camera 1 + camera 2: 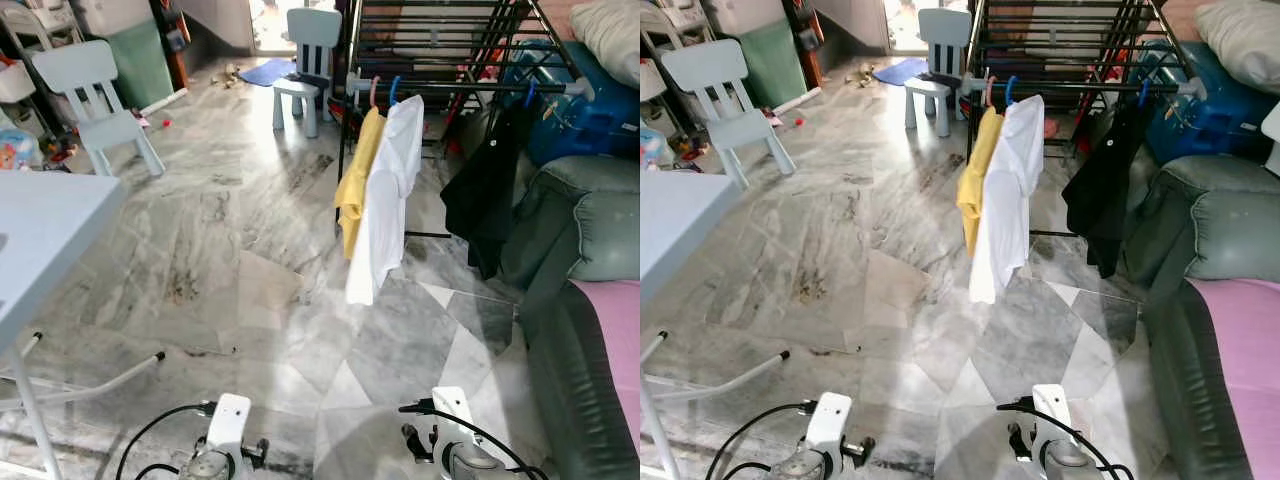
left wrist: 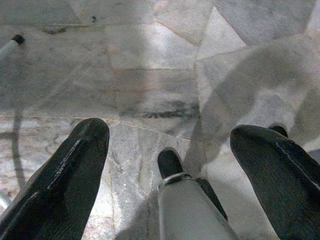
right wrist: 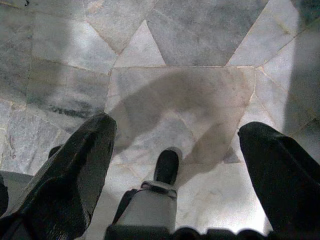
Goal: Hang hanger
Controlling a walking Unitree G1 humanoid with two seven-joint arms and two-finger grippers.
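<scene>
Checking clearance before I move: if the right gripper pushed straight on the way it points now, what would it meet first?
Most likely the marble floor. The right gripper is open, holds nothing and points down at bare tiles; nothing lies between, though depth is hard to judge.

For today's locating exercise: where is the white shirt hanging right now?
In the left eye view, the white shirt hangs on the drying rack ahead and right of centre, beside the yellow shirt, with the black garment further right.
</scene>
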